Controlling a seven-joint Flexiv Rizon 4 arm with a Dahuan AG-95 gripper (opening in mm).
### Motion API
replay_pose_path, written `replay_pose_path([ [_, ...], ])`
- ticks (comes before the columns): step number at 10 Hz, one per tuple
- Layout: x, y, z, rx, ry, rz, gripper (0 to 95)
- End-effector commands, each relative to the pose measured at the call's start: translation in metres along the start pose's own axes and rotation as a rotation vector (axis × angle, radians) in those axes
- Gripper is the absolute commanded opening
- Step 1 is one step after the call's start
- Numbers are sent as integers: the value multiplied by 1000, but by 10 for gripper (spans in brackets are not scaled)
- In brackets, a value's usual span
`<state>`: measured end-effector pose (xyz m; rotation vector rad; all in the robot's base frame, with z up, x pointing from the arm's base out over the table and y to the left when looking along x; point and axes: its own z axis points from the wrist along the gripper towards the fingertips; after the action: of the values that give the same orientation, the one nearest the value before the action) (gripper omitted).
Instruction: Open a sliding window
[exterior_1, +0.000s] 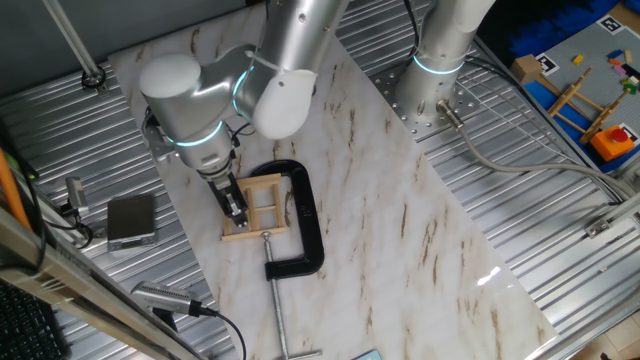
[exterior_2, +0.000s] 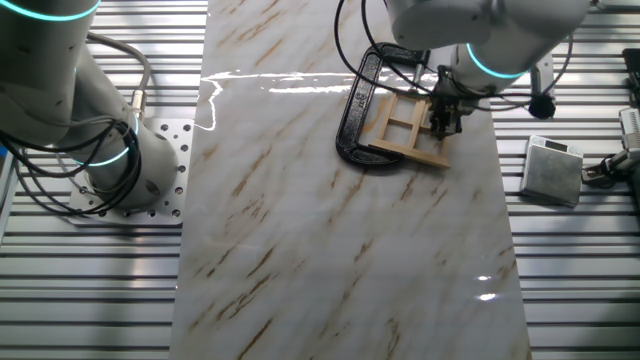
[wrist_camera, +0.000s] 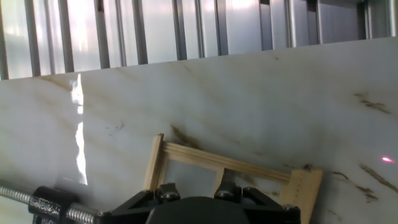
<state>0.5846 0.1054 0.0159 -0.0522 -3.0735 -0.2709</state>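
The sliding window (exterior_1: 262, 203) is a small light-wood frame with crossbars, lying flat on the marble slab (exterior_1: 400, 230) and held in a black C-clamp (exterior_1: 304, 215). My gripper (exterior_1: 234, 206) points down onto the frame's left side, touching or just above the wood. From the other side, the gripper (exterior_2: 443, 118) stands at the right edge of the window (exterior_2: 405, 125). In the hand view the two fingers (wrist_camera: 168, 188) stand apart with a wooden bar of the frame and marble showing between them, above the window's far rail (wrist_camera: 230, 164). The gripper (wrist_camera: 196, 185) holds nothing that I can see.
The clamp's threaded screw (exterior_1: 274, 295) runs toward the slab's near edge. A grey box (exterior_1: 132, 220) sits on the ribbed metal table left of the slab. A second arm's base (exterior_1: 438, 70) stands at the slab's far right. Cables (exterior_1: 190, 310) lie near the front.
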Motion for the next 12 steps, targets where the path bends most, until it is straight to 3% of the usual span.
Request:
replay_pose_path([
  [1,4,-4,-5,27,0,-34,380],
  [7,10,-11,-29,20,3,-62,380],
  [12,15,-14,-35,24,5,-97,380],
])
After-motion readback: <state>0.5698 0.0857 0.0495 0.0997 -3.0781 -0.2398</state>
